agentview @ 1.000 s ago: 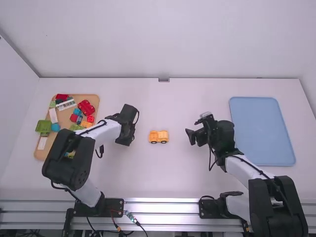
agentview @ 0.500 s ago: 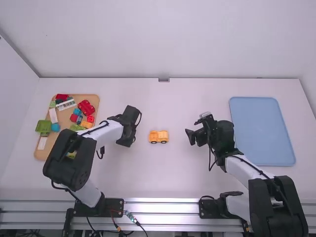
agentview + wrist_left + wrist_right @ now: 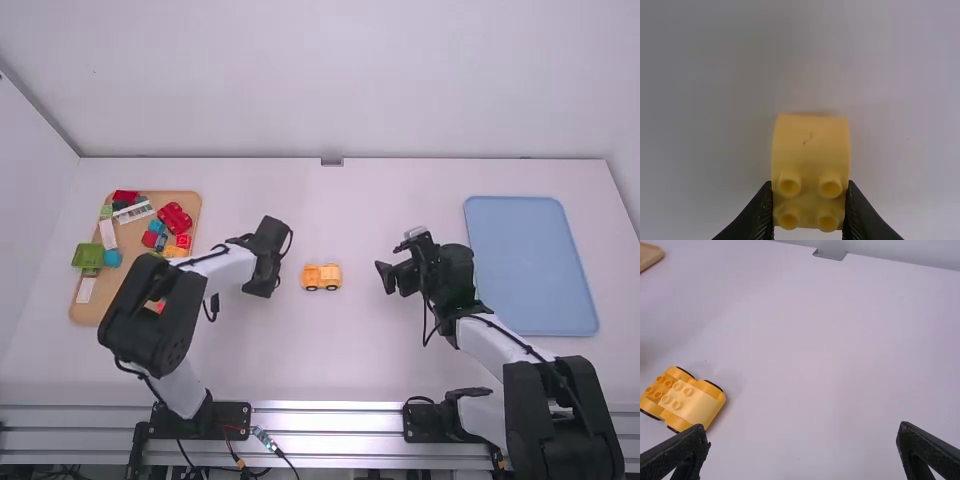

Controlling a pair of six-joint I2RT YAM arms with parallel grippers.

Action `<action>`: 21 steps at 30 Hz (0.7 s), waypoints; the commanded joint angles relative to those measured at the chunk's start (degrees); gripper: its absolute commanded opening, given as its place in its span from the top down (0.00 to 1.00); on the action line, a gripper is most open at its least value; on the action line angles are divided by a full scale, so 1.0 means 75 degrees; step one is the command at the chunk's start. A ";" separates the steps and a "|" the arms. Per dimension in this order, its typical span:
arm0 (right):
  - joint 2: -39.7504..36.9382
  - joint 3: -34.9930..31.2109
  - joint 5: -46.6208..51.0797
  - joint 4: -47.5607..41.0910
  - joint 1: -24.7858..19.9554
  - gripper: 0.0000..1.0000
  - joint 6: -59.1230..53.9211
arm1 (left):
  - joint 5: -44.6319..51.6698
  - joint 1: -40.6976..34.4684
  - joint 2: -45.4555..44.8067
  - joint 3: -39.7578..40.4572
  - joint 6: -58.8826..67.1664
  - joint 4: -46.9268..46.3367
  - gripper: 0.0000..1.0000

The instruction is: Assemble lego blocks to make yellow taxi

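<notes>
Left gripper point(image 3: 810, 200): fingers clamped on the sides of a yellow curved block point(image 3: 811, 145), and it hangs near the half-built taxi!
Half-built taxi point(image 3: 322, 277): out on the bare middle of the white table point(image 3: 350, 365), between the two grippers, upright on its wheels point(image 3: 714, 385).
Right gripper point(image 3: 802, 430): fingers spread wide, nothing between them, well apart from the taxi.
Bare studs point(image 3: 659, 386): here looks to be the landing spot, and here's the danger; come down a touch askew and the block perches on the stud tops rather than seating.
Wheels: they could roll under a sideways push, with nobody bracing the body!
Pinch: it's only side pressure, so a hard press might tip the block between the fingers; let go too soon and it may lift back off.
High view: this one gives us the layout, gripper to taxi.
Left wrist view: in close, four studs on the held block and the clamp itself.
Right wrist view: the taxi's top, one curved piece seated beside the lower bare studs.
</notes>
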 commanded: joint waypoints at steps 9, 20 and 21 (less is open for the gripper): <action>-0.0114 -0.0064 -0.0017 0.0017 0.0015 0.01 0.0032 | 0.0213 -0.0012 0.0303 -0.0111 -0.0047 0.0116 0.98; -0.0114 -0.0064 -0.0017 -0.0006 0.0012 0.01 0.0003 | 0.0297 0.0026 0.0303 -0.0111 0.0003 0.0148 0.30; -0.0114 -0.0064 -0.0012 -0.0006 0.0009 0.01 0.0003 | 0.0300 0.0035 0.0303 -0.0111 0.0009 0.0148 0.25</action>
